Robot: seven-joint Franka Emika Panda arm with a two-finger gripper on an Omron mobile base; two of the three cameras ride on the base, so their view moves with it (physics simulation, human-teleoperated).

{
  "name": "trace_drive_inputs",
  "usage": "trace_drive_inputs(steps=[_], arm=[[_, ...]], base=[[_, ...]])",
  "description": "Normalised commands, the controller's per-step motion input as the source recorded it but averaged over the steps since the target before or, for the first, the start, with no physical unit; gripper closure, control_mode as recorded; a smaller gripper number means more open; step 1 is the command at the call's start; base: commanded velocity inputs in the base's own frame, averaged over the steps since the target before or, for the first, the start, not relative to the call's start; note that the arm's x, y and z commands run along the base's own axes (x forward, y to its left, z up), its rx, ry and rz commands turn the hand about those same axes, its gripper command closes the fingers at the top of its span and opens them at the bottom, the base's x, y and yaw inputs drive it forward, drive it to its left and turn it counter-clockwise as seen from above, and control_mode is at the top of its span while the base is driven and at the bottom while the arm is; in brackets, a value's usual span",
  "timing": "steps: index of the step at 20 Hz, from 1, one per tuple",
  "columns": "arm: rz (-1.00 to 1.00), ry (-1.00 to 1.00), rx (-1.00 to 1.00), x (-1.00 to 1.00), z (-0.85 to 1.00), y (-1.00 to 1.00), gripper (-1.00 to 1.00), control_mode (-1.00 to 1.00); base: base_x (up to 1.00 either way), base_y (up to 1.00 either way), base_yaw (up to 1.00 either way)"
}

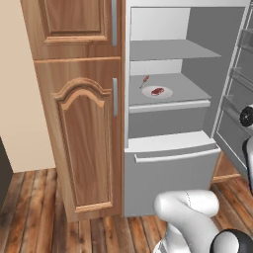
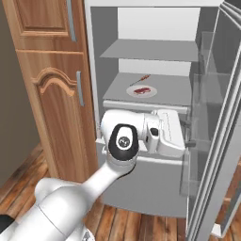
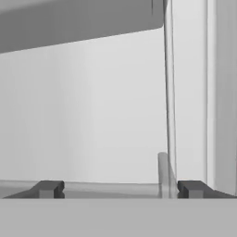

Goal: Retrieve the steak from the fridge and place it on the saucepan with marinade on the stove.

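colours on view for you, fridge open
you see the steak (image 1: 157,91) red with pale marbling on a white plate (image 1: 166,93); red-tipped stick (image 1: 145,80) beside it; fridge (image 1: 168,49) interior pale grey; cabinet (image 1: 79,123) warm brown woodgrain, floor (image 1: 29,207) darker brown planks; finger tips (image 3: 50,189) dark grey.

Both base views face the open fridge (image 1: 168,148) at 12 o'clock (from left and right); the hand view sits close against its pale interior.
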Motion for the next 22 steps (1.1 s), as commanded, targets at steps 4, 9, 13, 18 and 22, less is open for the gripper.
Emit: trace_drive_inputs(steps=[4,9,13,18,22], arm=[[0.0,0.0,0.0,0.01,-0.02,-0.53,-1.0,-1.0],[0.0,0.01,0.0,0.1,0.0,-0.43,-1.0,-1.0],[0.0,0.01,0.0,0.08,0.0,-0.27,-1.0,-1.0],[0.0,0.0,0.0,0.0,0.0,-0.02,-1.0,-1.0],[0.03,0.01,-0.03,-0.19,0.0,0.66,-1.0,-1.0]], base=[[0.0,0.0,0.0],[0.0,0.0,0.0],[0.0,0.0,0.0],[0.0,0.0,0.0],[0.0,0.0,0.0]])
